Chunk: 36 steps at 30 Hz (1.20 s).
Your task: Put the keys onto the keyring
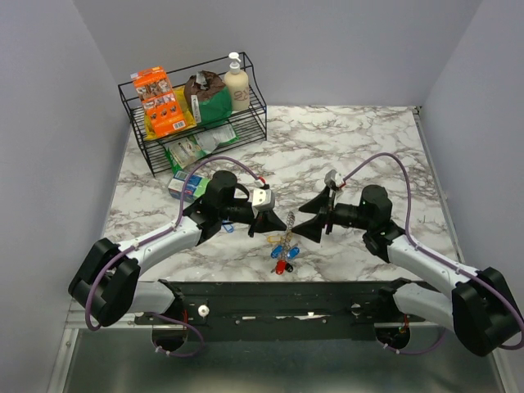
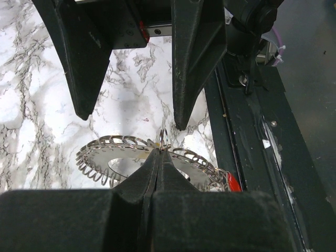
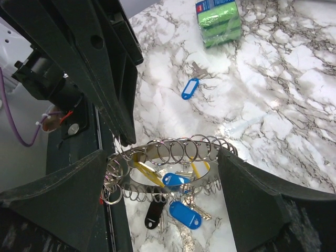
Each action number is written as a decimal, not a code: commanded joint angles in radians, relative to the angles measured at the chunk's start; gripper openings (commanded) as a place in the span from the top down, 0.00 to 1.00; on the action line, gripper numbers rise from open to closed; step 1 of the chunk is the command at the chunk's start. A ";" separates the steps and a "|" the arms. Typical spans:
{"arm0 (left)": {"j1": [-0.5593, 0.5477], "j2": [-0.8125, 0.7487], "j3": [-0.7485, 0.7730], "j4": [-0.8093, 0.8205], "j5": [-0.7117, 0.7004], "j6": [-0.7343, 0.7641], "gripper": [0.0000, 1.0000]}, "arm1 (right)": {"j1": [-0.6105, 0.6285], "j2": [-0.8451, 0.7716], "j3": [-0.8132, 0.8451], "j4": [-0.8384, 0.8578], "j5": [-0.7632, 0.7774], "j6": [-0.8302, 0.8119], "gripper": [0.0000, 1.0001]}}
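The keyring (image 3: pixel 173 152) is a wide silver band lined with many small split rings, held above the table. It also shows in the left wrist view (image 2: pixel 115 157). Several keys hang from it, with blue (image 3: pixel 185 215), black (image 3: pixel 156 212) and yellow (image 3: pixel 147 173) tags; a red tag (image 2: pixel 233 184) shows too. In the top view the bunch (image 1: pixel 285 254) hangs between the arms. My left gripper (image 2: pixel 160 152) (image 1: pixel 278 221) is shut on one small split ring (image 2: pixel 164 137). My right gripper (image 3: pixel 163 152) (image 1: pixel 313 217) is open wide, one finger on each side of the band. One blue-tagged key (image 3: pixel 190 88) lies loose on the table.
A green and blue packet (image 3: pixel 218 16) (image 1: pixel 187 187) lies beyond the loose key. A black wire rack (image 1: pixel 196 115) with boxes and a bottle stands at the back left. The black mounting rail (image 1: pixel 278 299) runs along the near edge, just below the hanging keys.
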 commanded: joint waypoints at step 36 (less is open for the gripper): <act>0.004 -0.036 0.046 -0.014 0.023 -0.017 1.00 | 0.016 -0.004 0.040 -0.012 -0.034 0.011 0.22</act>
